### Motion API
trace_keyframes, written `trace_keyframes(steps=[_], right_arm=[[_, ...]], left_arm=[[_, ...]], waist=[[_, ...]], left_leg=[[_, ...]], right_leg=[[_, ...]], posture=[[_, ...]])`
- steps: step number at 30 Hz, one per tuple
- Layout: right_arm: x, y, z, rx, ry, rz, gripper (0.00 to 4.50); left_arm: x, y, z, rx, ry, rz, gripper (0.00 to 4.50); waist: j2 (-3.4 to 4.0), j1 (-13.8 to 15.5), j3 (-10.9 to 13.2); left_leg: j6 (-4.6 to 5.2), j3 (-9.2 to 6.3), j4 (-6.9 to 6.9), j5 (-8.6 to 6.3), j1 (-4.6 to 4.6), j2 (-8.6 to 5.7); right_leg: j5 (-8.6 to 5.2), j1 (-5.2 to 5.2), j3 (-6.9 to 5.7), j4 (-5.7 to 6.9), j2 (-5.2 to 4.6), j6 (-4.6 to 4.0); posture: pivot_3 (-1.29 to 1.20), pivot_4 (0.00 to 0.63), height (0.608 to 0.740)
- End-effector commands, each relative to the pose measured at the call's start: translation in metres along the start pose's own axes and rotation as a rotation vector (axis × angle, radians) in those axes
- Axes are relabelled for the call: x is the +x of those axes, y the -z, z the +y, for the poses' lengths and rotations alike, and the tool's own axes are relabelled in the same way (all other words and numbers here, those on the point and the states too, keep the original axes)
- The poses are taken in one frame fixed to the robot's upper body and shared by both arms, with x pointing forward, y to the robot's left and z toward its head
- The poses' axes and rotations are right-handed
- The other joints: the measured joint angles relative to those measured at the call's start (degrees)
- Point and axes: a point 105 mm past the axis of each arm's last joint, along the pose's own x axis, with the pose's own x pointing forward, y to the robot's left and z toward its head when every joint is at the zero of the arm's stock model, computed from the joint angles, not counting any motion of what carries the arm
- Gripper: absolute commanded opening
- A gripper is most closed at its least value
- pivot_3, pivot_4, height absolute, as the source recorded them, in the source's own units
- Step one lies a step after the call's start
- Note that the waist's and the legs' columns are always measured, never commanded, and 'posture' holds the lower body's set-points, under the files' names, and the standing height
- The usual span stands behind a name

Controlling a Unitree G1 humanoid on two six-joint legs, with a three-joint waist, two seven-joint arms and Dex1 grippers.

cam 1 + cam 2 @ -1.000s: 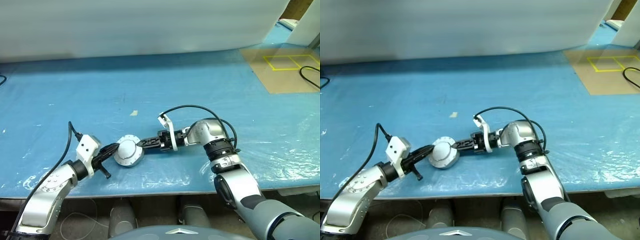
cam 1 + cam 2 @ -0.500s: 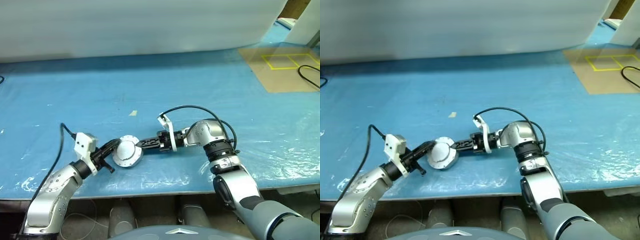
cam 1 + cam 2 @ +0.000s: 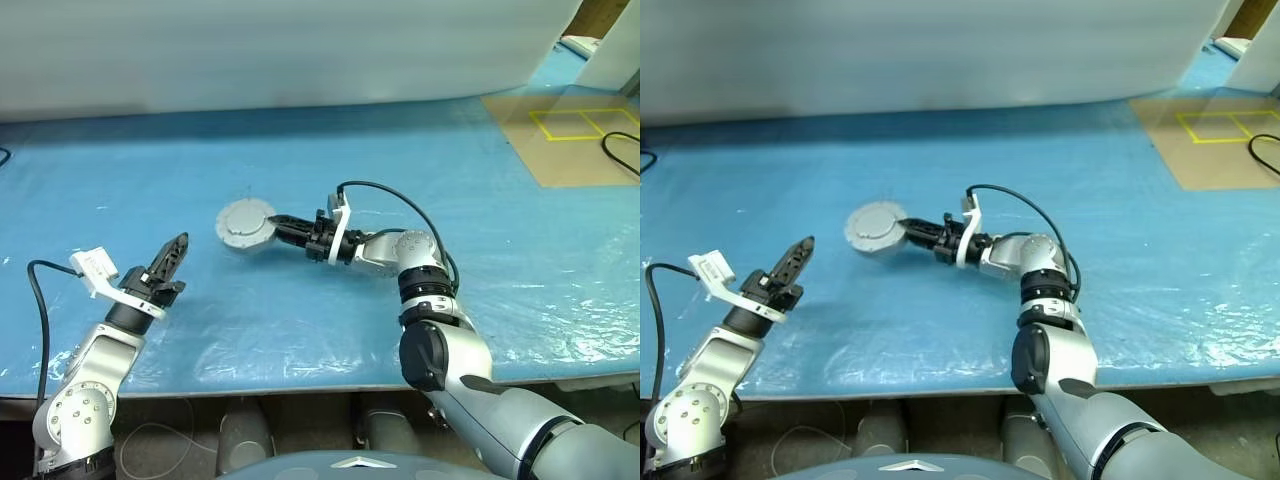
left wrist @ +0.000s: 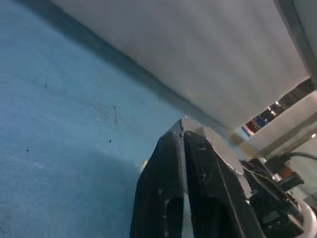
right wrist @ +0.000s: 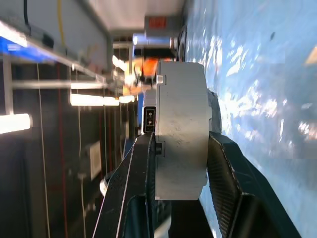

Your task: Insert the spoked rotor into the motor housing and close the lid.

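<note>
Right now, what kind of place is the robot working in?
Probably a workshop or lab test bench: a long table under blue plastic sheet, yellow tape squares on a brown board, and a metal motor assembly in the right gripper.

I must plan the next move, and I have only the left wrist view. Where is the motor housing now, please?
Observer: The right gripper holds the motor housing by its edge, over the blue table.
Operator: Is the left gripper near it?
Observer: No. The left gripper is apart from it, on the robot's left, fingers together and holding nothing.
Operator: Which face of the housing do you see?
Observer: A plain smooth grey face is turned toward the head camera.
</note>
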Motion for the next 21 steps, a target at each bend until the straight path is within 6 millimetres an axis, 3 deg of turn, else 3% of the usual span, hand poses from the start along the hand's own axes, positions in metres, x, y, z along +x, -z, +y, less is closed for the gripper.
trace_keyframes(steps=[1,4,9,21], right_arm=[[0.01,-0.015,0.033,-0.009,-0.128,-0.08,1.1],[0.012,-0.016,0.037,-0.001,-0.15,-0.102,1.1],[0.016,-0.009,0.044,0.012,-0.192,-0.079,1.1],[0.02,0.012,0.051,-0.023,-0.218,0.021,1.1]], left_arm=[[0.005,-0.007,-0.021,-0.117,0.084,-0.068,1.57],[0.008,0.004,-0.029,-0.179,0.11,-0.025,2.57],[0.014,0.018,-0.018,-0.228,0.012,0.019,4.36],[0.041,0.023,-0.041,-0.323,0.1,0.055,4.44]], waist=[[-0.1,0.02,0.06],[-0.14,0.01,0.09],[-0.16,-0.22,0.1],[-0.27,-0.05,0.16]], left_leg=[[0.0,-0.01,0.0,0.0,-0.04,0.01],[-0.01,-0.02,-0.01,0.0,-0.11,0.01],[-0.02,-0.03,-0.08,0.0,-0.1,0.01],[-0.03,-0.06,-0.02,0.01,-0.13,-0.01]], right_leg=[[0.0,-0.04,-0.01,0.0,0.0,0.0],[0.02,-0.08,-0.04,0.01,0.01,0.02],[0.05,-0.1,-0.06,0.0,0.02,0.09],[0.15,-0.08,-0.08,0.03,0.01,0.25]], posture=[[0.0,0.15,0.74],[0.0,0.15,0.74],[0.0,0.15,0.74],[0.0,0.15,0.74]])
